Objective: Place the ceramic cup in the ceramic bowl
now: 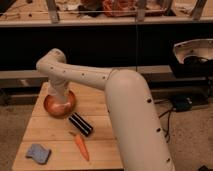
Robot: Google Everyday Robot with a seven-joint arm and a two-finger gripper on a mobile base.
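Orange-brown glossy round ceramic bowl [52,107] is being covered at ten o'clock of the wooden table [102,150] by the gripper [59,100]; its jaws are opening. Pale ceramic cup is not clearly seen, so its placement cannot be told.

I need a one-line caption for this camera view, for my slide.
Arm's end effector lowered over the bowl on a wooden table, beside a carrot, black case and blue sponge.
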